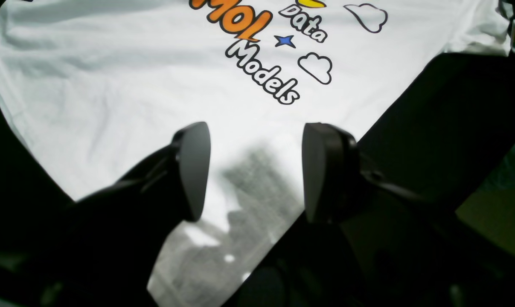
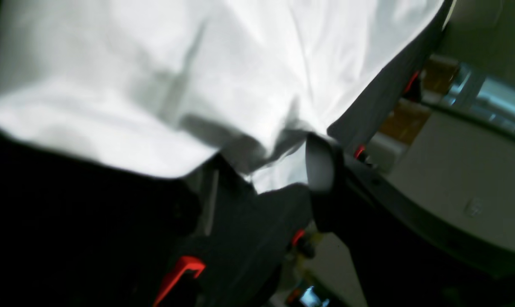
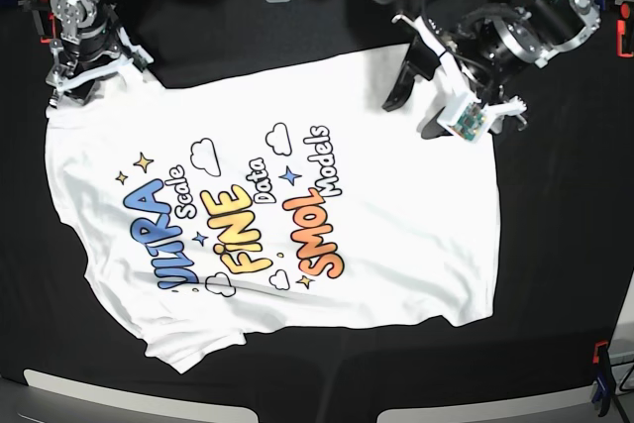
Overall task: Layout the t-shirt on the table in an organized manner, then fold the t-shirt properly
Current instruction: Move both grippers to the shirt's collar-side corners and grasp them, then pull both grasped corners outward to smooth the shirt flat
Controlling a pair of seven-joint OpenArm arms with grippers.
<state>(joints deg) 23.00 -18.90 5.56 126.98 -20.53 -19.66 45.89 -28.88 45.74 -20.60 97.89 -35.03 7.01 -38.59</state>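
The shirt [image 3: 297, 235] lies print-up, spread across the table [image 3: 555, 274], still askew and rumpled at its left edge. The left gripper [image 1: 255, 170] hovers part open and empty over its far corner; a shallow pinch could miss the fabric. The right gripper [image 2: 257, 179] has cloth between parted jaws, grip unclear, so pulling might bunch it

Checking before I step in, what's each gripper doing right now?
Left gripper: open over the t-shirt, holding nothing.
Right gripper: at the shirt's corner; grip cannot be told.
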